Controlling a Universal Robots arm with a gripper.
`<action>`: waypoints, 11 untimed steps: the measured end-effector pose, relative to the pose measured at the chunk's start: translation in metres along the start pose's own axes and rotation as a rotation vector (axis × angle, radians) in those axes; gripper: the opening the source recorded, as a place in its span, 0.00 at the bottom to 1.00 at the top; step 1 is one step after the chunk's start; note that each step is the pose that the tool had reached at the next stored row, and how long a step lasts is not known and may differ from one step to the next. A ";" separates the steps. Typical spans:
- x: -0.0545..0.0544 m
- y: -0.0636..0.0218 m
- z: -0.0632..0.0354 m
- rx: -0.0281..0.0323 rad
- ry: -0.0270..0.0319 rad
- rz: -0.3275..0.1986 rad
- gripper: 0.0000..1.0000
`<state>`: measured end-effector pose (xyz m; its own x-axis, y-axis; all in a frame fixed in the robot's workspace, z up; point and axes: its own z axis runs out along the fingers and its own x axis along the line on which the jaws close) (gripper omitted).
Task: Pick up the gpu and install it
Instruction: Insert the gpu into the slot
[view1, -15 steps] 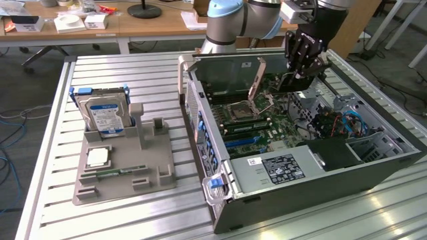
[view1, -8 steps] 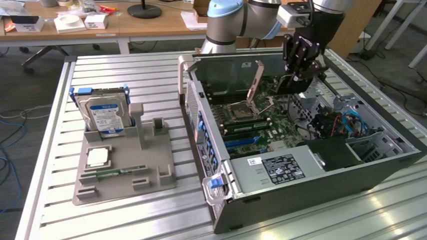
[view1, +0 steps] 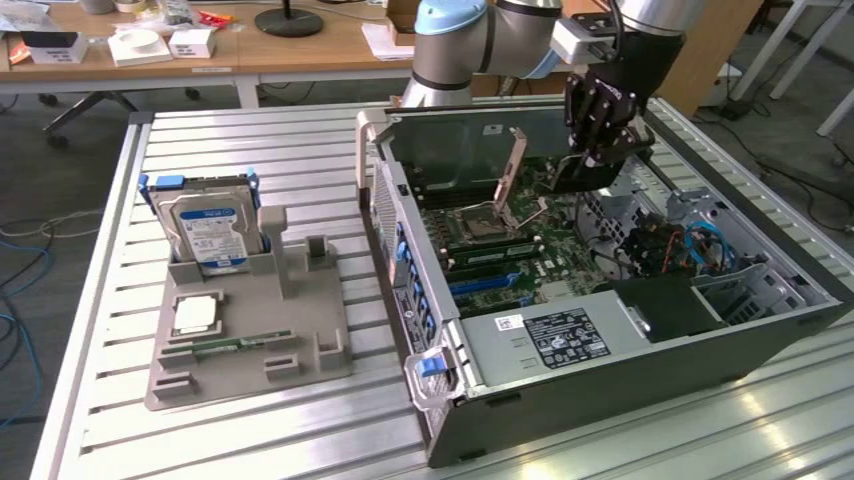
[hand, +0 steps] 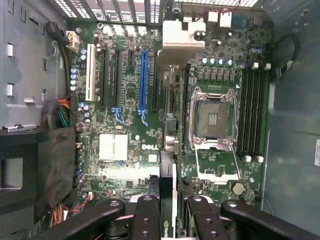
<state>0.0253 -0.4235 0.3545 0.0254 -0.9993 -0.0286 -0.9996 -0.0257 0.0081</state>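
Gpu (hand: 168, 185) clamped edge-on between my fingers (hand: 147, 217), jaws part-closed, pressing both faces of card. My gripper (view1: 597, 158) hangs inside open computer case (view1: 601, 350), card over motherboard (hand: 125, 130), between blue slot (hand: 142, 80) and CPU socket (hand: 212, 117). Hard drive (view1: 207, 225) upright in grey holder (view1: 254, 330), exterior view's left.

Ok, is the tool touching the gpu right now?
Touching. The wrist view shows the gpu edge-on, pinched on both faces by the tool, above the motherboard.
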 end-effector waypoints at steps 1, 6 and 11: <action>0.000 0.0000 0.0001 0.0000 -0.0001 0.000 0.26; 0.000 0.0004 0.0002 0.0034 -0.0007 0.000 0.26; 0.000 0.0020 0.0006 0.0296 -0.0048 -0.001 0.26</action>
<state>0.0233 -0.4235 0.3540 0.0262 -0.9991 -0.0334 -0.9994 -0.0255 -0.0214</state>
